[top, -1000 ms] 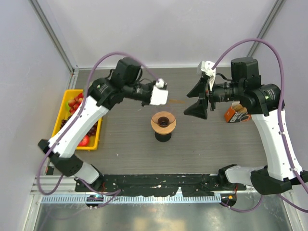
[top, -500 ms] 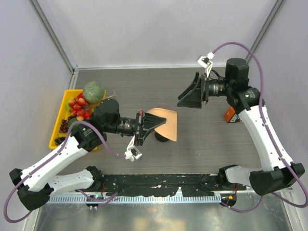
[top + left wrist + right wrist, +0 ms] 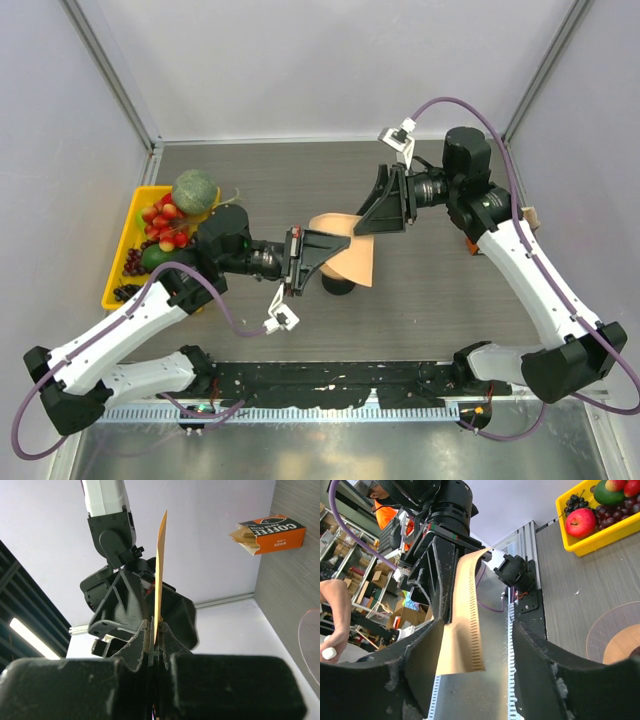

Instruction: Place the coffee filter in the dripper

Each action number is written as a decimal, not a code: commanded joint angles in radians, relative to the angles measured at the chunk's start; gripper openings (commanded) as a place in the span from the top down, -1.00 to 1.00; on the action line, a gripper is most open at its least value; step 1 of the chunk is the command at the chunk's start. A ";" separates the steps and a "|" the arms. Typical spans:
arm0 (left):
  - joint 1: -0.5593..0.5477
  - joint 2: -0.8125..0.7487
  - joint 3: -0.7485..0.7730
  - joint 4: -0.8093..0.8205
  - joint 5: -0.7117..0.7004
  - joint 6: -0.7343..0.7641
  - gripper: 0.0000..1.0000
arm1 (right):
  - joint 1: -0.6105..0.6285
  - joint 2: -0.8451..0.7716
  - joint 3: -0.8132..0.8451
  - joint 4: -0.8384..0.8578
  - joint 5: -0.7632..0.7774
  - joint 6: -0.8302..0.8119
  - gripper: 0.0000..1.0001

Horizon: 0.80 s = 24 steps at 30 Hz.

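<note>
While left gripper [image 3: 328, 241] pinches filter [image 3: 356, 258] tight at its near edge, the sheet stands edge-up ahead of its tips, long axis running on toward right gripper [image 3: 364, 226]. Dripper [image 3: 339, 285] sits just below the sheet, mostly hidden, only its dark base showing. Right gripper is spread wide, fingers [image 3: 420, 655] straddling the filter's far edge, contact unclear. Filter looks flat, unopened; right arm is nearest the free edge, so it likely must take that edge before lowering.
</note>
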<state>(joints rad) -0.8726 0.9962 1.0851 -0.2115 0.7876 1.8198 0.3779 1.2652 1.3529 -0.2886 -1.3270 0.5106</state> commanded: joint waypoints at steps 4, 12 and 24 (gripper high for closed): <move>-0.005 0.004 0.019 0.028 -0.073 -0.034 0.84 | 0.013 -0.026 0.009 0.051 -0.035 -0.015 0.71; 0.004 -0.045 0.111 -0.012 -0.476 -0.569 -0.84 | -0.104 -0.009 0.164 0.066 0.051 -0.070 0.90; 0.414 0.142 0.518 -0.182 -0.023 -1.871 -0.93 | -0.163 0.011 0.233 0.356 0.247 -0.011 0.90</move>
<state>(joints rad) -0.5392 1.0683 1.5345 -0.4465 0.4160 0.5373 0.2054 1.2697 1.5616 -0.0643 -1.1477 0.4786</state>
